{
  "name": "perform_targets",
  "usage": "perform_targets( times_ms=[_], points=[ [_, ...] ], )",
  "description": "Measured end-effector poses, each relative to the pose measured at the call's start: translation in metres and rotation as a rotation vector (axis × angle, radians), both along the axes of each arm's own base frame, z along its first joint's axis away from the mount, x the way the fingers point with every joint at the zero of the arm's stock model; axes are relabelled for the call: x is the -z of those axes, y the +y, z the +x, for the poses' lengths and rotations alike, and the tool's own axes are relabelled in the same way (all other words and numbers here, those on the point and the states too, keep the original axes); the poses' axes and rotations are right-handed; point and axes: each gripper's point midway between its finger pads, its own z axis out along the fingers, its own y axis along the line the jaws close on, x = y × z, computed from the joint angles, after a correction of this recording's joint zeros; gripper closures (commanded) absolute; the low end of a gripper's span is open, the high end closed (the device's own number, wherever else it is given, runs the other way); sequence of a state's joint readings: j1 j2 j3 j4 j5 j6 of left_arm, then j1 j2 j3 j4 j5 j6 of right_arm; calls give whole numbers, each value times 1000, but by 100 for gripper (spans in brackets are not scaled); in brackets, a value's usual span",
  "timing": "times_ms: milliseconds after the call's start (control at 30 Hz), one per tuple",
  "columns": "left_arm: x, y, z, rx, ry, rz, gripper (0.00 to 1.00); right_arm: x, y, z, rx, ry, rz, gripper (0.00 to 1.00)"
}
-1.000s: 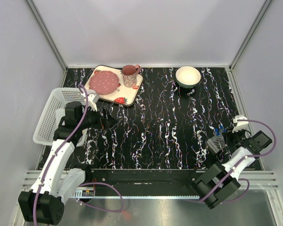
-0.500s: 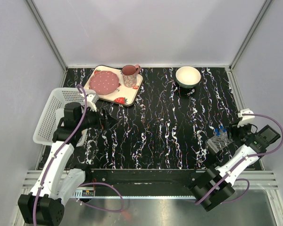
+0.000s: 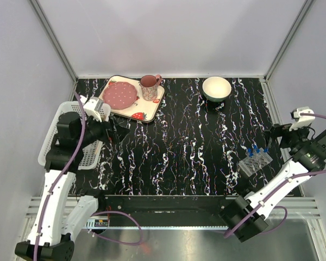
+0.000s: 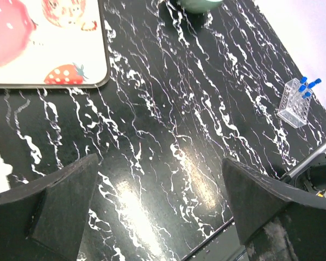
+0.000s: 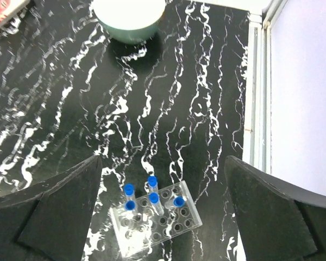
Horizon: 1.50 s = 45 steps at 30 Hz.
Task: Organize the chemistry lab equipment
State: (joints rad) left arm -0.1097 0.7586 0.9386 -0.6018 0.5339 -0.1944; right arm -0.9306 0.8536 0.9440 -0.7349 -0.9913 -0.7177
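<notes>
The clear perforated tube rack (image 3: 255, 161) stands on the black marbled table near its right front corner, with several blue-capped test tubes (image 5: 154, 198) upright in its holes. My right gripper (image 5: 162, 160) hovers above the rack (image 5: 157, 220), open and empty, and sits up and to the right of it in the top view (image 3: 273, 137). At the left side of the table, beside the white basket, my left gripper (image 3: 118, 133) is open and empty over bare table (image 4: 160, 160). The left wrist view shows the rack (image 4: 296, 103) far off at the right.
A white mesh basket (image 3: 57, 136) sits at the table's left edge. A strawberry-print tray (image 3: 146, 111) with a pink plate (image 3: 119, 95) and cup (image 3: 149, 87) stands at the back left. A white bowl (image 3: 216, 88) is at the back right.
My right gripper has opened and lifted away from the rack, up and to the right. The left arm has drawn back towards the basket.
</notes>
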Motion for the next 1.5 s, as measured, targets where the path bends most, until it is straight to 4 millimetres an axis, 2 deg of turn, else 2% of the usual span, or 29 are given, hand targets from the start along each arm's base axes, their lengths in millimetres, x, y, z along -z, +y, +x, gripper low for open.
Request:
perform_targets(
  times_ms=[100,233,467,633,767,933,1500],
  points=[
    [-29,4,-4,-13,-64,10,1,-23,8,-1,13,-26,54,0],
    [-57,8,-12,-35,-125,13,1,-55,14,-1,63,-52,155,0],
    [-90,14,-27,-65,-169,10,1,-108,20,0,163,-87,356,0],
    [-122,18,-42,-87,-226,2,1,-141,15,-1,248,-117,412,0],
    [-138,22,-53,-105,-269,-3,1,-162,10,-2,312,-130,426,0],
    [-141,24,-57,-117,-276,-5,1,-172,6,-6,365,-130,431,0],
    [-136,25,-60,-119,-249,-4,1,-167,7,-13,407,-110,435,0]
  ],
)
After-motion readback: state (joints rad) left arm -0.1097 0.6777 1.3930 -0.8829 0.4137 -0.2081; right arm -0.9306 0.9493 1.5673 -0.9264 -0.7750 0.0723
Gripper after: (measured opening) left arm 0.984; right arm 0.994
